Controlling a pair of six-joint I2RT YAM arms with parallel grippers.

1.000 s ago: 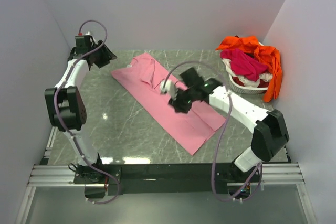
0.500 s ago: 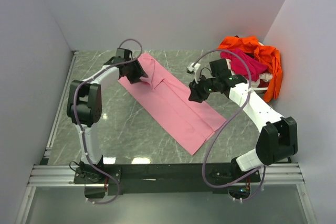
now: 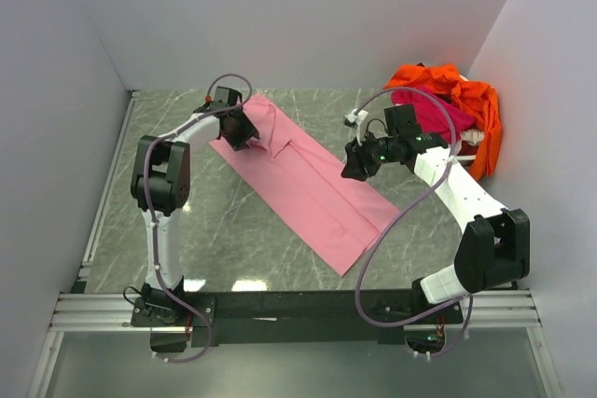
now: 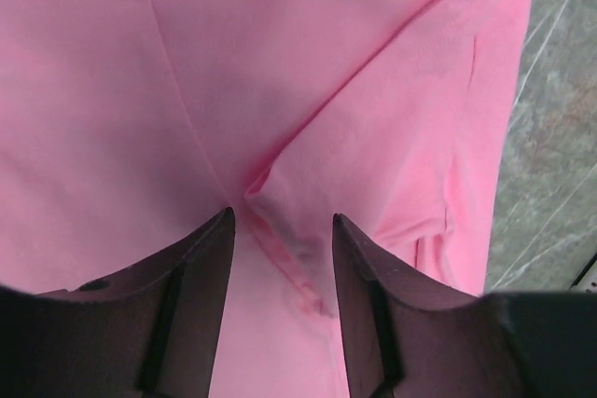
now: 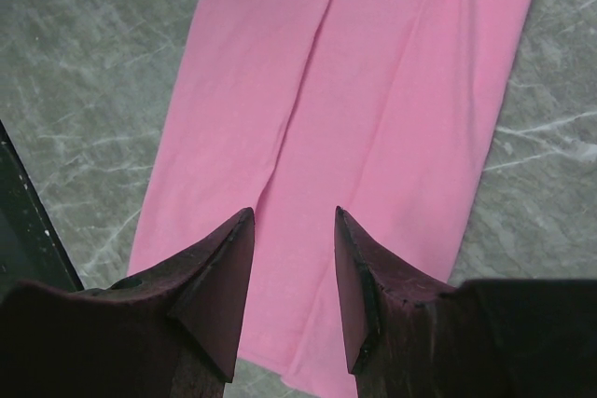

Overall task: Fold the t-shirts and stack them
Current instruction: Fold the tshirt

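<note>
1. Left pincer (image 4: 282,221): released. Both fingers stand apart, pointing down at the light pink t-shirt (image 4: 373,118). A raised crease where two folded layers meet runs between the fingertips. No cloth is clamped.

2. In the top view the left pincer (image 3: 244,132) sits over the far, collar end of the light pink t-shirt (image 3: 308,184), towards the far edge of the desk (image 3: 205,221).

3. Right pincer (image 5: 292,216): released. The fingers are apart and nothing lies between them. It hangs above the shirt without touching it; the wrist view looks down the long pink strip, with grey marbled desk on both sides.

4. In the top view the right pincer (image 3: 354,167) is above the right-hand long edge of the shirt, about midway along it.

5. The light pink t-shirt lies flat as a narrow band, running diagonally from far centre towards the near right.

6. The magenta t-shirt (image 3: 434,111) and orange t-shirt (image 3: 471,100) are heaped together at the far right corner.
</note>
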